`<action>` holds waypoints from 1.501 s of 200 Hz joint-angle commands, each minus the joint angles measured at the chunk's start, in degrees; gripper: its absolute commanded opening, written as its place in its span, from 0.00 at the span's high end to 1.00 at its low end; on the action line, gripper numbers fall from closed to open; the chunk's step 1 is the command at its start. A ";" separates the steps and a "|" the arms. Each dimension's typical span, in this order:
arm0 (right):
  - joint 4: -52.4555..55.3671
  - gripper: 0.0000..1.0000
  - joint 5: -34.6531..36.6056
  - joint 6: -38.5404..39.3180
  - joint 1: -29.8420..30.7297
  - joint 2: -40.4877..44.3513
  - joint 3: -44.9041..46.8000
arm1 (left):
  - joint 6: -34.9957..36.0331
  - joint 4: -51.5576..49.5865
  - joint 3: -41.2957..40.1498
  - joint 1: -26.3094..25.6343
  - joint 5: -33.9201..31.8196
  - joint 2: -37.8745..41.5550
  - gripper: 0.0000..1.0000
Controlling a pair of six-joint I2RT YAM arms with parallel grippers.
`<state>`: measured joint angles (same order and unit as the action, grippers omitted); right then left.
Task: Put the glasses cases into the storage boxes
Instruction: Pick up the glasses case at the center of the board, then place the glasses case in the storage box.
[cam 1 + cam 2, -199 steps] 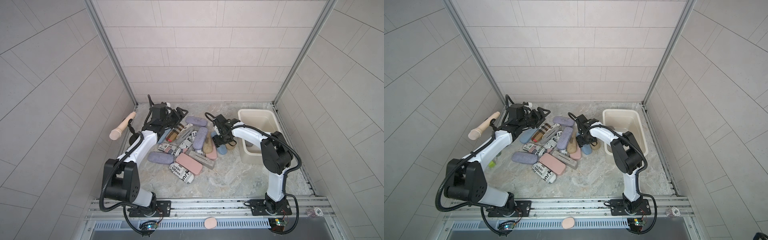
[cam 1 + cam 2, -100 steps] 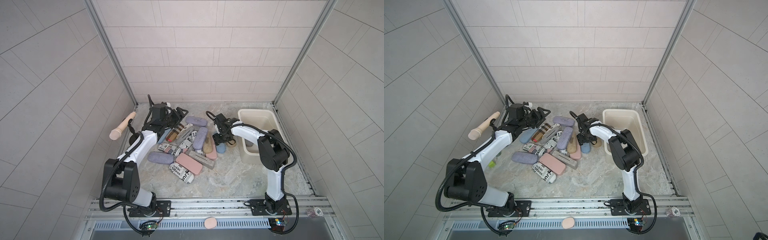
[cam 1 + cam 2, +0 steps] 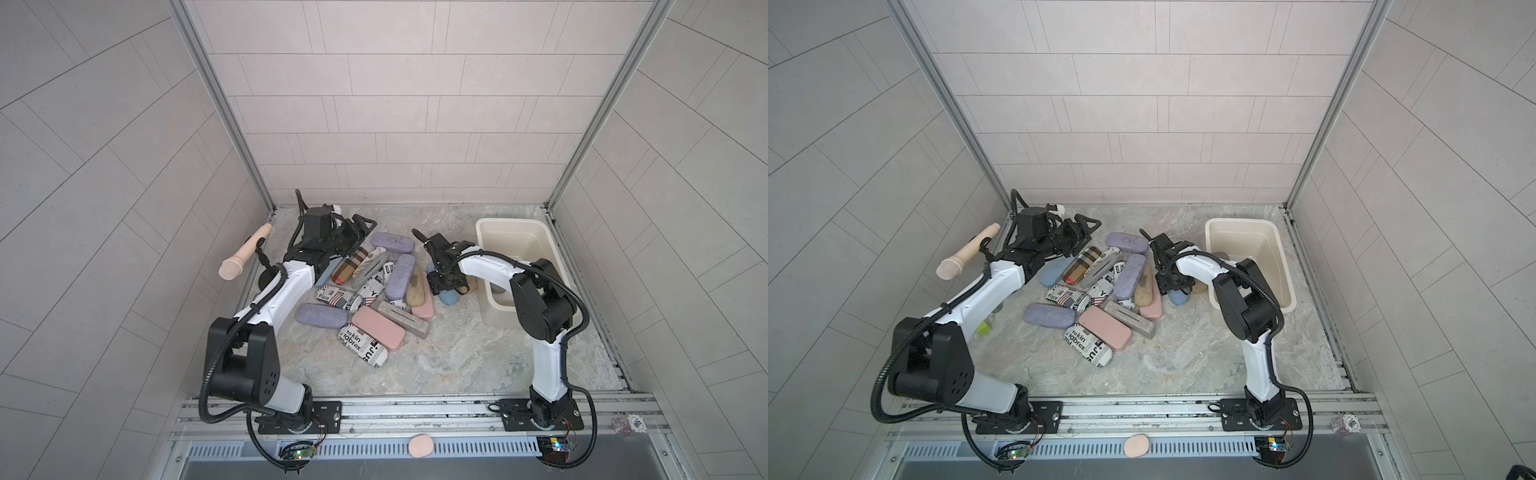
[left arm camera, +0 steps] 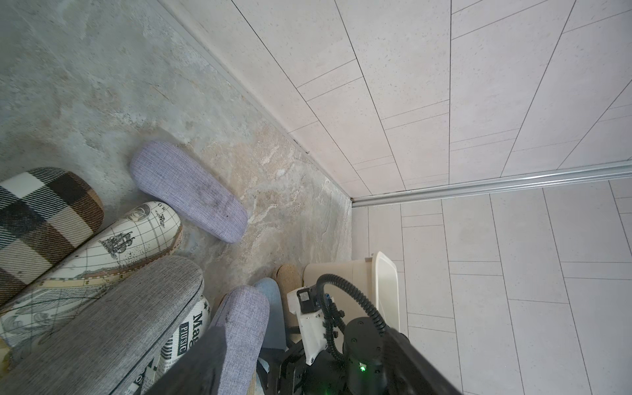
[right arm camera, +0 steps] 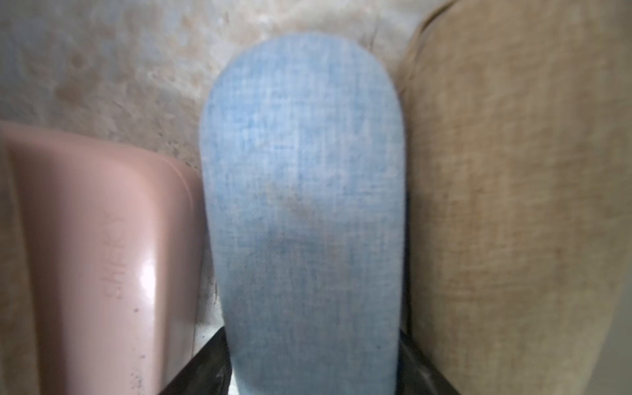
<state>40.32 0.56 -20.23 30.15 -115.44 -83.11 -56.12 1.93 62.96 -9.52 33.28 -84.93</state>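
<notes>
Right gripper (image 3: 445, 286): jaws clamp the blue case (image 5: 301, 205), fingers (image 5: 201, 369) tight on both long sides. The case lies flat on the worktop (image 3: 436, 365), not lifted. You can't tell how far along its length the hold sits.

Risks:
- The pink case (image 5: 102, 256) sits just beside one long side. The tan case (image 5: 513, 205) touches or nearly touches the other.
- That leaves no spare gap for the fingers, so a lift probably drags a neighbour or rolls it.
- The shell is fabric and likely slick. An off-centre hold would let it swing or slide out on the way.
- The tan case lies between the blue case and the box (image 3: 515, 222), against the box wall. A low sideways carry would hit it, then the rim. Go up first.

Box: it stands at the far right corner of the worktop, near the right gripper, with the side rail tight behind it. The right arm (image 3: 536, 307) elbow hangs over the box's near end, so aim the drop at the far end.

Left gripper (image 3: 360, 228): jaws wide and empty, over the far left end of the pile, well apart from the right one. A lilac case (image 3: 392, 242) lies between them. A clash looks unlikely.

Open room: the near right part of the worktop is bare. The strip between the pile and the box is narrow.
</notes>
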 commanded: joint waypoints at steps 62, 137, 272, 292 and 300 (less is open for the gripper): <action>-0.50 0.41 2.71 -1.00 1.33 0.04 1.41 | -0.48 2.45 0.01 -0.36 1.38 -0.53 0.21; -1.11 0.44 3.14 -0.55 1.46 7.65 2.27 | -0.48 3.42 0.11 -0.45 2.43 -0.84 0.21; 8.70 0.45 3.30 3.13 1.22 18.59 -8.95 | -5.06 15.37 -1.77 -1.26 3.69 -1.26 0.19; 9.77 0.45 2.58 3.97 0.35 19.35 -12.20 | -5.54 15.68 -0.16 -2.17 4.08 -2.00 0.20; 9.94 0.45 2.19 4.35 -0.08 19.58 -13.26 | -4.97 15.46 0.55 -2.91 4.03 -1.99 0.21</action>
<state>47.46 2.61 -17.76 31.05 -98.56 -92.71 -60.03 14.59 60.84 -10.81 36.21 -86.00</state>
